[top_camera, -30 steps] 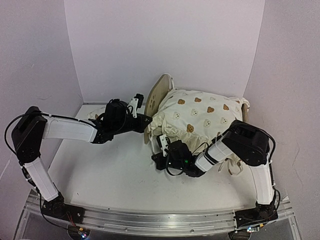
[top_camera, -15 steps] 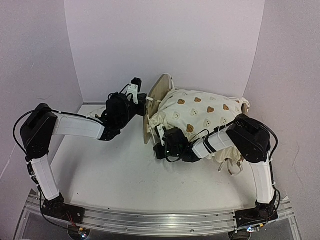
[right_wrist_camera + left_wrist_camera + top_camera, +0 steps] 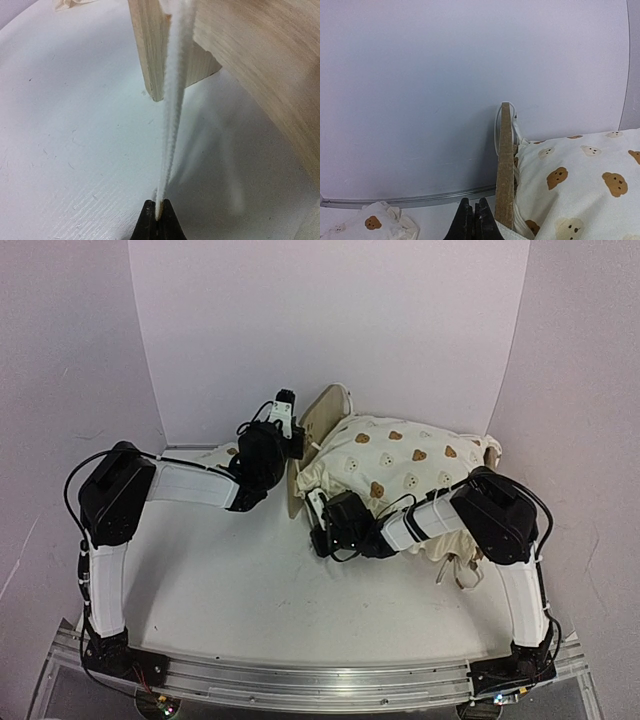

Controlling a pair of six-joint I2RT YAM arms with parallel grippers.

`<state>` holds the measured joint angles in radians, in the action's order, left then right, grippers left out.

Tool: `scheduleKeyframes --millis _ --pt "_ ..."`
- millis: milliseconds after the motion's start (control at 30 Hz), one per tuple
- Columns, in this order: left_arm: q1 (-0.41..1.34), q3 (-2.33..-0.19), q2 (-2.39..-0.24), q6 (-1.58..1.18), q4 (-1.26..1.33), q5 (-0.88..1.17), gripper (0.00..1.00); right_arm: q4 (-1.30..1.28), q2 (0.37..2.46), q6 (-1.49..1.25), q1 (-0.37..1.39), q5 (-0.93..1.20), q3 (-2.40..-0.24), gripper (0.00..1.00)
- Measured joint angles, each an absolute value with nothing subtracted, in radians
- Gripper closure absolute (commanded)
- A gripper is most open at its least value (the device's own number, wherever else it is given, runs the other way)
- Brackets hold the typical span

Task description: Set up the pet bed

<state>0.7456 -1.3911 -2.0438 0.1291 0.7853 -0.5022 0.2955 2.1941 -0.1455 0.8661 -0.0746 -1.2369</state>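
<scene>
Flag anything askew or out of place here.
The cushion sits bunched and lopsided on the pet bed, spilling over its near side. The small pillow lies crumpled on the table, off the bed. The right gripper pinches a white tie taut.

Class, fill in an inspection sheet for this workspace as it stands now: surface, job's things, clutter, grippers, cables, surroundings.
Surface: white table, lightly scuffed.
Job's things: pet bed with a bear-print cushion heaped on it.
Clutter: small pillow beside the back wall.
Grippers: left gripper shut beside the pet bed; right gripper shut on a white tie.
Cables: black loops along the left arm.
Surroundings: plain white walls.
</scene>
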Motion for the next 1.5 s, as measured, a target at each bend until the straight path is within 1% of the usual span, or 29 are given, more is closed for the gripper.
scheduleKeyframes --millis 167,300,467,600,700,900,1100,1367,1400,1433,1467,1500 --pt "0.744 -1.364 -2.032 0.133 0.796 -0.476 1.0 0.294 2.198 -0.147 0.852 -0.076 -1.24 1.0" --pt "0.741 -1.197 -1.895 0.064 0.781 -0.437 1.0 0.249 2.198 -0.149 0.833 -0.07 -1.253 1.0" --pt "0.745 -0.989 -1.667 -0.148 0.673 -0.439 1.0 0.138 2.201 -0.135 0.818 -0.066 -1.343 1.0" --pt "0.709 -0.947 -1.605 -0.384 0.534 -0.421 1.0 0.093 2.202 -0.115 0.814 -0.052 -1.38 1.0" --pt "0.64 -0.97 -1.627 -0.538 0.406 -0.357 1.0 0.061 2.202 -0.104 0.814 -0.019 -1.378 1.0" --pt "0.543 -1.069 -1.807 -0.743 0.26 -0.194 1.0 0.03 2.195 -0.105 0.813 0.04 -1.365 1.0" --pt "0.527 -1.127 -1.917 -0.825 0.21 -0.046 1.0 0.004 2.193 -0.098 0.809 0.029 -1.365 1.0" --pt "0.44 -1.289 -1.976 -0.882 0.23 0.037 1.0 0.001 2.163 -0.033 0.808 -0.074 -1.318 1.0" --pt "0.428 -1.291 -1.983 -0.892 0.234 0.057 1.0 0.004 2.16 -0.025 0.807 -0.071 -1.314 0.9" --pt "0.421 -1.287 -1.987 -0.9 0.231 0.073 1.0 0.004 2.157 -0.021 0.807 -0.063 -1.313 0.74" --pt "0.418 -1.28 -1.99 -0.91 0.228 0.085 1.0 -0.001 2.154 -0.023 0.807 -0.05 -1.313 0.61" --pt "0.415 -1.264 -1.99 -0.916 0.23 0.094 0.99 -0.017 2.146 -0.028 0.807 -0.03 -1.313 0.56"
